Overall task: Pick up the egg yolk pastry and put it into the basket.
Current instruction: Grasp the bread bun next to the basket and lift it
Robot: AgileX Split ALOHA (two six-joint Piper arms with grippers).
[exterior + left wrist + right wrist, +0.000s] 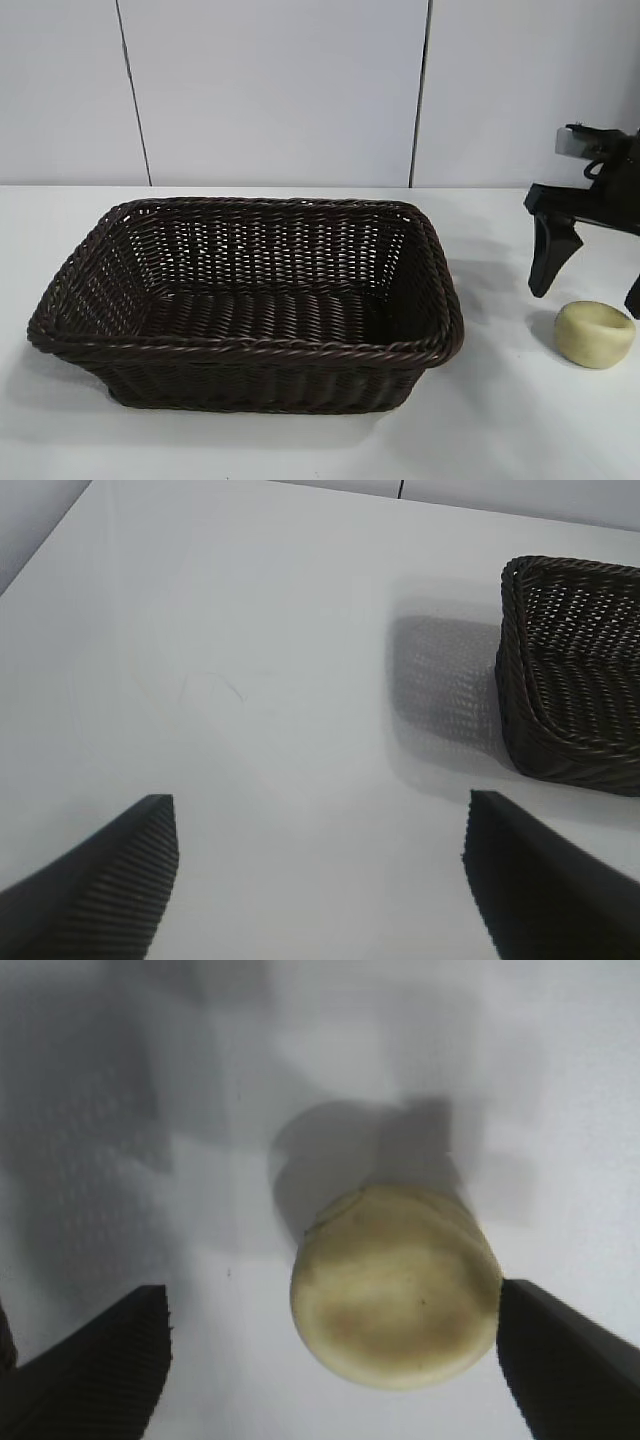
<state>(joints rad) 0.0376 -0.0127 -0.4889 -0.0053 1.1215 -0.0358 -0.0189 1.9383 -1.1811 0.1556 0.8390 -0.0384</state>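
Observation:
The egg yolk pastry, a small pale yellow lump with a dented top, lies on the white table to the right of the basket. The dark brown wicker basket stands in the middle with nothing showing inside it. My right gripper hangs open just above the pastry, fingers pointing down. In the right wrist view the pastry sits between the spread fingers of that gripper, nearer one finger than the other and untouched. My left gripper is open over bare table, with a corner of the basket farther off.
A white panelled wall closes off the back of the white table. The pastry lies near the exterior view's right edge.

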